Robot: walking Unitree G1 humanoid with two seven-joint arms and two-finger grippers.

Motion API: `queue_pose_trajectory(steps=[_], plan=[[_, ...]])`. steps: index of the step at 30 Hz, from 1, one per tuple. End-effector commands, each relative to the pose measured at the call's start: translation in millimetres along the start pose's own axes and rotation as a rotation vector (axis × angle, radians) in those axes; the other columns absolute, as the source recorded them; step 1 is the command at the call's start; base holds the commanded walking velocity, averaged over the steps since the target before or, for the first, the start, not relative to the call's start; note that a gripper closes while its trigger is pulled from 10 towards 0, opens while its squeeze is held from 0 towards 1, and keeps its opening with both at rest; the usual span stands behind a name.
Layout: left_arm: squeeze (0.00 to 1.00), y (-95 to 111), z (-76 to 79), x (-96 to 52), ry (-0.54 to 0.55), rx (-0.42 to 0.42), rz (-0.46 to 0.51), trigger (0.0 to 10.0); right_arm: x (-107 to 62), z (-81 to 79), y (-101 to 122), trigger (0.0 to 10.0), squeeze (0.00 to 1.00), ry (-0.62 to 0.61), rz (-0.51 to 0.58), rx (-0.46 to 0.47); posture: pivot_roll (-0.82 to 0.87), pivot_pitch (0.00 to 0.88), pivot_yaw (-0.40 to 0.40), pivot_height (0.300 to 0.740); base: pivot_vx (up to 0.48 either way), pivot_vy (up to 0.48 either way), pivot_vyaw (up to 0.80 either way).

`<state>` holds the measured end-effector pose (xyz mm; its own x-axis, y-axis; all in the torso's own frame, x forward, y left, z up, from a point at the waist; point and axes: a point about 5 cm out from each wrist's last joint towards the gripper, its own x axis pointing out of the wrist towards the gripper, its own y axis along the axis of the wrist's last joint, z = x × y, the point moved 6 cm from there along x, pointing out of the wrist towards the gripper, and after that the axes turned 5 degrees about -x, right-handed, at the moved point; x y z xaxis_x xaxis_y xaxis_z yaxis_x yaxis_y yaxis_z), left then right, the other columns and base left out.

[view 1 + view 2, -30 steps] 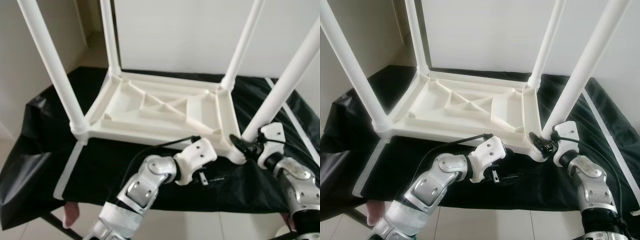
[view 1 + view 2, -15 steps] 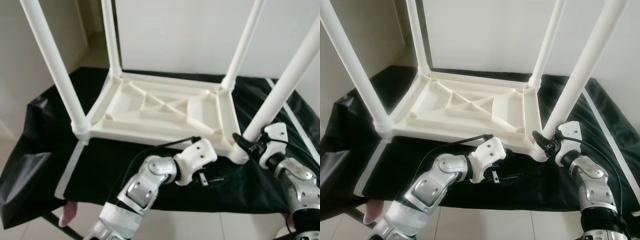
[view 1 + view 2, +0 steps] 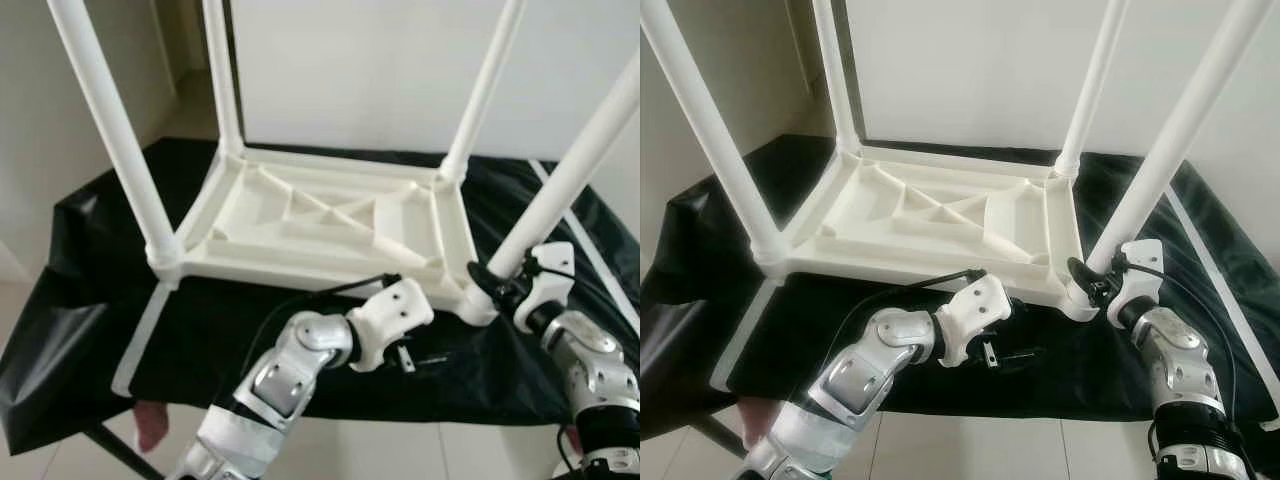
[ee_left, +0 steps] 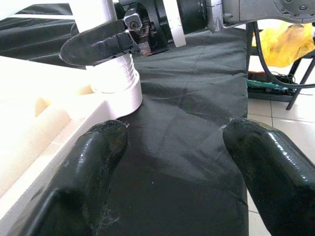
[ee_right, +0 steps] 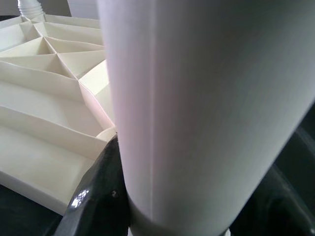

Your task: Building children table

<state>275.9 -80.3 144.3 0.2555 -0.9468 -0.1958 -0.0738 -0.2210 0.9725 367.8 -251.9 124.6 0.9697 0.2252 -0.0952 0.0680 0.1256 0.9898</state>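
A white plastic children's table (image 3: 330,225) lies upside down on a black cloth (image 3: 200,320), all its legs pointing up. My right gripper (image 3: 488,288) is shut on the near right leg (image 3: 570,170) just above its threaded base (image 4: 115,81). In the right wrist view the leg (image 5: 206,113) stands between black fingers (image 5: 98,196). My left gripper (image 3: 410,358) hovers open over the cloth by the table's front edge, left of that leg. Its fingers (image 4: 93,162) are spread with nothing between them.
A loose white strip (image 3: 140,340) lies on the cloth at the left and another (image 3: 590,250) at the right. The cloth's front edge drops to tiled floor. A yellow bag (image 4: 285,44) and a black stand sit beyond the right side. A white wall is behind.
My right gripper has drawn in closer around the near right leg and its wrist has shifted slightly right. The left arm has stayed put. The view has shifted a little.
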Motion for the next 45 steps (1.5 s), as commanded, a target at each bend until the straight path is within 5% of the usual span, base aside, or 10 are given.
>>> queue_pose_trajectory(steps=[1, 15, 32, 39, 43, 44, 45], plan=[[0.00, 2, -3.2, -0.2, 0.048, 0.011, 0.008, 10.0, -2.4, -2.6, -26, 10.0, 0.00, -0.031, -0.085, 0.049, -0.02, 0.000, -0.018, 0.740, 0.000, 0.000, 0.00], [0.00, 3, -2.1, -0.1, 0.052, 0.004, 0.014, 10.0, -0.3, 4.7, -19, 10.0, 0.00, -0.327, -0.042, 0.103, -0.02, 0.000, -0.035, 0.740, 0.000, 0.000, 0.00], [0.00, 7, -3.3, 0.3, 0.061, 0.001, 0.031, 10.0, 1.5, -30.2, -14, 10.0, 0.00, -0.719, -0.029, 0.256, -0.01, 0.000, -0.056, 0.740, 0.000, 0.000, 0.00], [0.00, 7, -4.1, 0.7, 0.060, 0.004, 0.031, 10.0, 6.6, -40.8, -5, 10.0, 0.00, -0.693, -0.002, 0.259, -0.01, 0.000, -0.052, 0.740, 0.000, 0.000, 0.00], [0.00, 7, -3.8, 1.0, 0.056, 0.009, 0.031, 10.0, 3.0, -31.1, 1, 10.0, 0.00, -0.712, 0.027, 0.254, -0.01, 0.000, -0.052, 0.740, 0.000, 0.000, 0.00], [0.00, 7, -3.7, 1.0, 0.056, 0.009, 0.031, 10.0, 1.8, -27.7, 2, 10.0, 0.64, -0.719, 0.033, 0.255, -0.01, 0.000, -0.052, 0.740, 0.000, 0.000, 0.00], [0.00, 7, -3.6, 1.1, 0.055, 0.009, 0.030, 10.0, 1.3, -26.1, 2, 10.0, 0.64, -0.726, 0.036, 0.256, -0.01, 0.000, -0.052, 0.740, 0.000, 0.000, 0.00]])
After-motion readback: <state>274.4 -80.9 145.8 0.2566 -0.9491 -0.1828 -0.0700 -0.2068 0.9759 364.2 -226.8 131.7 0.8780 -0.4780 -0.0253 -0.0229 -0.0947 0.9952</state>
